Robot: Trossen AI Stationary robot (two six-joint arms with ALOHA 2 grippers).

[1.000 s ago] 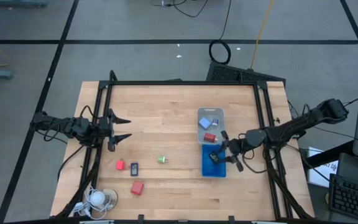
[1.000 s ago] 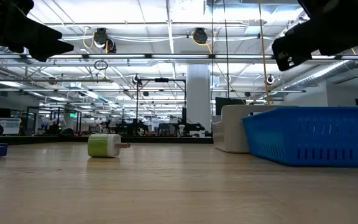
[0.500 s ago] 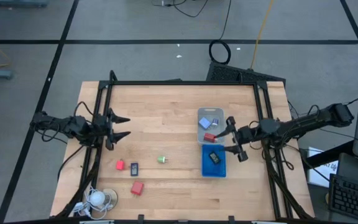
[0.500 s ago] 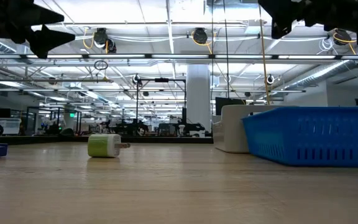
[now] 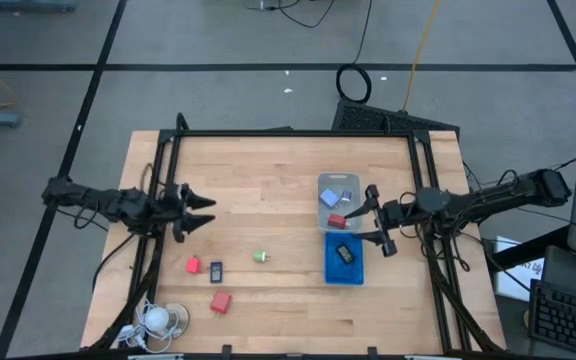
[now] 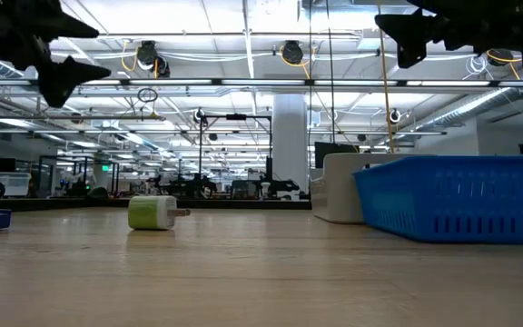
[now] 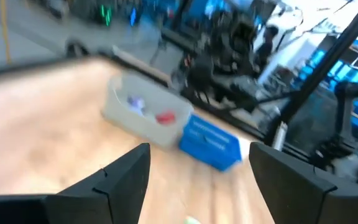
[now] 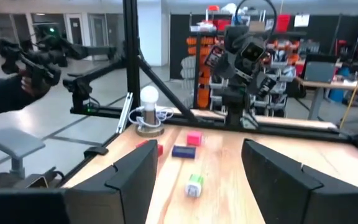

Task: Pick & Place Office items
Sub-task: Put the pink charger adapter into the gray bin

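On the table's left half lie loose office items: two red blocks (image 5: 193, 265) (image 5: 220, 301), a dark blue piece (image 5: 216, 271) and a green bit (image 5: 260, 257). The clear tray (image 5: 353, 181) holds a light-blue cube (image 5: 329, 198) and a red block (image 5: 337, 221). A dark piece (image 5: 345, 252) lies in the blue tray (image 5: 330, 275). My left gripper (image 5: 209, 210) hovers open above the table's left side, pointing level toward the trays. My right gripper (image 5: 361, 220) hangs open above the trays' right side, holding nothing.
A white round coiled-cord thing (image 5: 158, 318) sits at the near left corner. The black frame (image 5: 288, 133) runs along the far edge and down both sides. Bare wood lies in the table's middle and far half. My left arm (image 8: 241, 56) shows across the table in the right wrist view.
My right gripper has opened over the blue tray and let go of the dark piece, which now lies in that tray. It has then risen and moved toward the table's far side. My left gripper has rolled about its own axis in place.
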